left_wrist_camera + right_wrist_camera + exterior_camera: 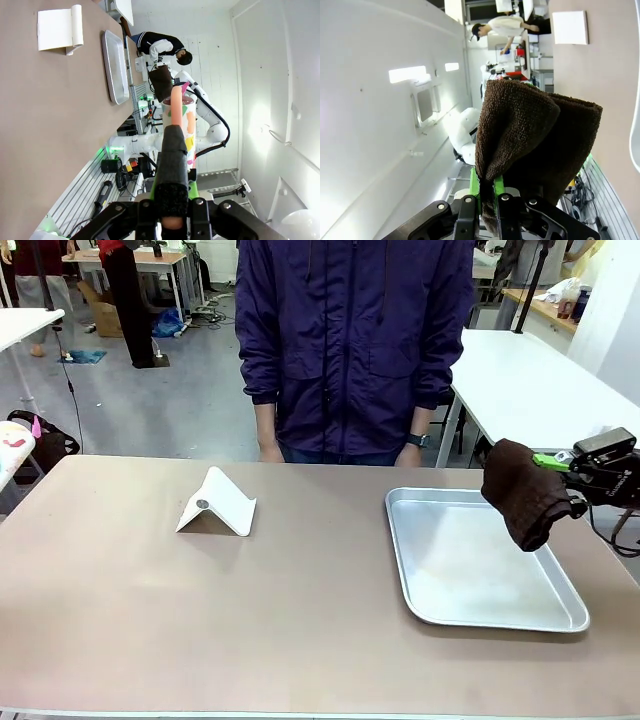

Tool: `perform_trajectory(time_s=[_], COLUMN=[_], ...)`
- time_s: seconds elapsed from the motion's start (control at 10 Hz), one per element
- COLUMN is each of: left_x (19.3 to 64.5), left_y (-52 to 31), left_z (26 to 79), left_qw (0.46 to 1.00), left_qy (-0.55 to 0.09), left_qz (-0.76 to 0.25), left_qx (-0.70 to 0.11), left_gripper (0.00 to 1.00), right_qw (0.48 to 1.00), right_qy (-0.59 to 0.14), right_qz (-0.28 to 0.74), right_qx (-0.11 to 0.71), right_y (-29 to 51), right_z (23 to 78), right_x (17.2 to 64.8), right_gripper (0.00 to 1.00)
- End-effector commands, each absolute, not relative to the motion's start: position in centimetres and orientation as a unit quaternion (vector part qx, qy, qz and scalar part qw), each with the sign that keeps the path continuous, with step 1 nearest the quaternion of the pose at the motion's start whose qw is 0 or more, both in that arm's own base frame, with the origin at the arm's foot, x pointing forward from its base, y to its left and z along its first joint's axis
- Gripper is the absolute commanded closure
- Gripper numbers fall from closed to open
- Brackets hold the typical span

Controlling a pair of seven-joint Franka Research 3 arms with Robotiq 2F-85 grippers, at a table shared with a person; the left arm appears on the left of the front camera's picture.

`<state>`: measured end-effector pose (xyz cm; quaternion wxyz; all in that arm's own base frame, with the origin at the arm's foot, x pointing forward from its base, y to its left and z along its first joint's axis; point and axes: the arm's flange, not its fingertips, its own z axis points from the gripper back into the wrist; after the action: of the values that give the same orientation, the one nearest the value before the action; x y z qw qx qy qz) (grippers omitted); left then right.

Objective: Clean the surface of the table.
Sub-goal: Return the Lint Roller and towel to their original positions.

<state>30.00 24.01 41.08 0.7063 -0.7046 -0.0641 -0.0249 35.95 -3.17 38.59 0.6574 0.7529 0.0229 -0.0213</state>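
Stand and tray on table; rt tool (548, 461) pinching brown cloth (522, 492)

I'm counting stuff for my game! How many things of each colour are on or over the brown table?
White: 1, the folded stand
Silver: 1, the tray
Brown: 1, the cloth held in the right pincer
Total: 3

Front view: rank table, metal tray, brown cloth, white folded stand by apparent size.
1. table
2. metal tray
3. brown cloth; it hangs above the tray from the right pincer
4. white folded stand
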Motion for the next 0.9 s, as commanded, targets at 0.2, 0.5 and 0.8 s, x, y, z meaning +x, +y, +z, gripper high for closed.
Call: perform_trajectory(time_s=[0.2,0.5,0.8], left_x=[29.9,29.9,29.3], left_y=[24.2,24.2,23.3], left_z=[41.6,41.6,43.2], left_qw=[0.700,0.700,0.712], left_qy=[-0.067,-0.067,-0.067], left_qz=[-0.019,-0.019,-0.025], left_qx=[-0.710,-0.710,-0.698], left_gripper=[0.78,0.78,0.78], right_qw=[0.653,0.653,0.667], right_qy=[0.025,0.025,0.007], right_qz=[-0.012,-0.012,-0.012], right_qx=[0.757,0.757,0.745], right_y=[-3.2,-3.2,-2.0], right_z=[39.1,39.1,39.6], right_x=[36.2,36.2,35.8], right_gripper=[0.88,0.88,0.88])
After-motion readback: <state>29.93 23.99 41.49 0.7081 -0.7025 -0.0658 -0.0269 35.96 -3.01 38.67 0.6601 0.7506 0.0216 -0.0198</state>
